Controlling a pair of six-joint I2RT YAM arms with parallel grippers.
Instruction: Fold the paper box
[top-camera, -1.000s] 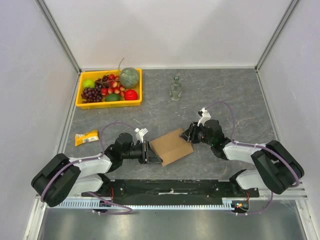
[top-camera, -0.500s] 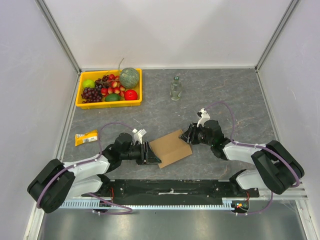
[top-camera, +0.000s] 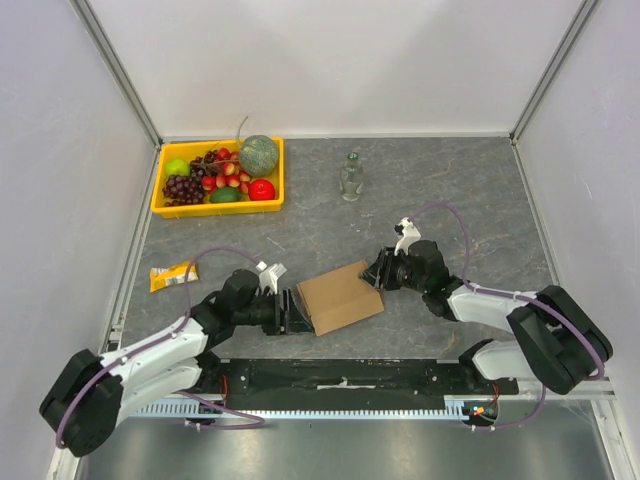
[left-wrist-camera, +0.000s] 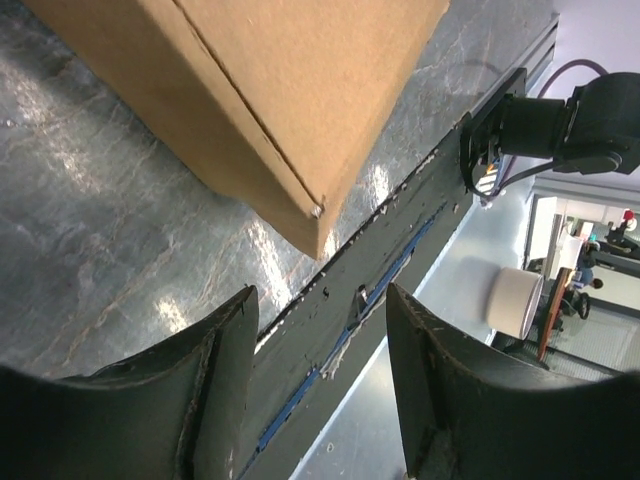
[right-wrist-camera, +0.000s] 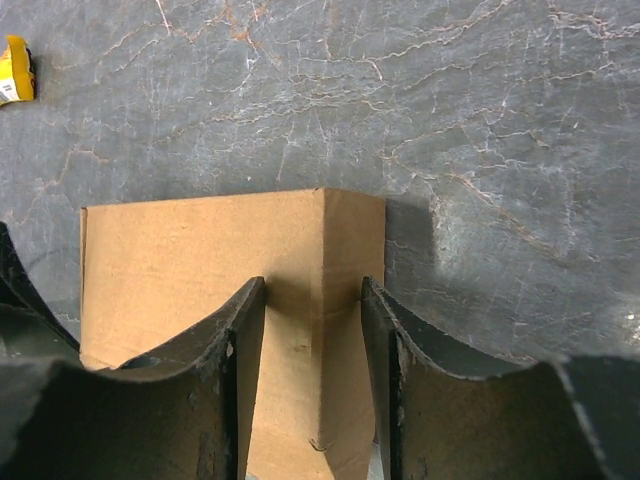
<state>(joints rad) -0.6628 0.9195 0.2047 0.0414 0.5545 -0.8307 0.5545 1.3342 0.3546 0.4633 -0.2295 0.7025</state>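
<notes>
The paper box (top-camera: 340, 297) is a closed brown cardboard box lying on the grey table between the arms. My right gripper (top-camera: 376, 272) is at its far right corner. In the right wrist view the jaws (right-wrist-camera: 310, 300) straddle the box's (right-wrist-camera: 200, 270) corner edge, one finger on each face, part open and opening. My left gripper (top-camera: 290, 312) is just left of the box, open and empty. In the left wrist view the box (left-wrist-camera: 290, 80) and its near corner sit beyond the open gripper (left-wrist-camera: 320, 300), not touching it.
A yellow fruit tray (top-camera: 158, 190) stands at the back left. A small glass bottle (top-camera: 350, 177) stands at the back centre. A yellow snack packet (top-camera: 172, 275) lies at the left, also in the right wrist view (right-wrist-camera: 12, 70). The black base rail (top-camera: 340, 375) runs along the near edge.
My left gripper has drawn back to the left, off the box's near corner. The box has turned a little and sits squarer. The right gripper has stayed at the far right corner.
</notes>
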